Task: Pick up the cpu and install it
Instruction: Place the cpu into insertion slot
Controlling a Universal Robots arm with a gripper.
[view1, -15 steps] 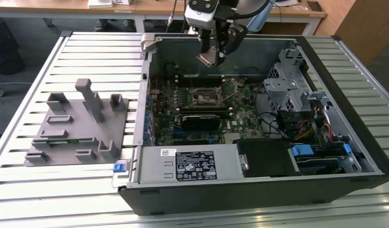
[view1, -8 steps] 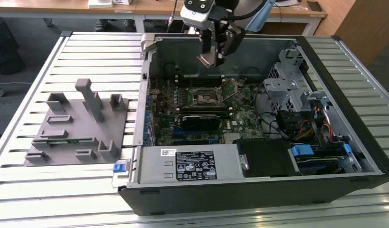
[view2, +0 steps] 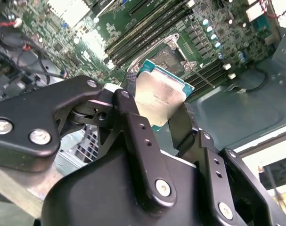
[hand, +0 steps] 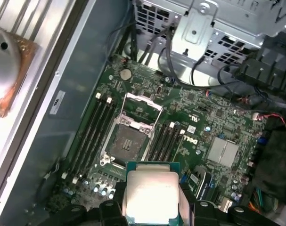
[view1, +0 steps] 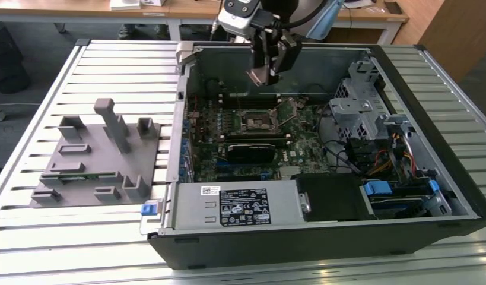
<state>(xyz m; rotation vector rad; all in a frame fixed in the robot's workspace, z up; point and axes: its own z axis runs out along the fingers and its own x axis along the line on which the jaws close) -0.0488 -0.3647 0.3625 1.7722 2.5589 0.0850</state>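
My gripper (view1: 264,76) hangs above the open computer case, shut on the cpu (view1: 257,76). In both wrist views the cpu (view2: 159,96) (hand: 150,195) is a square chip with a silver top and a green edge, clamped between two black fingers (view2: 133,125). Below it on the green motherboard lies the open cpu socket (hand: 128,141) (view2: 170,52) (view1: 257,123), its metal load frame swung up. The chip is well above the socket and a little off to one side of it.
The black case (view1: 322,243) lies on a slatted aluminium table (view1: 116,59). A metal drive cage (view1: 365,101) and cables stand at the exterior view's right, a power supply (view1: 235,205) at the front. Memory slots (hand: 93,134) flank the socket. A grey parts fixture (view1: 100,154) sits at the left.
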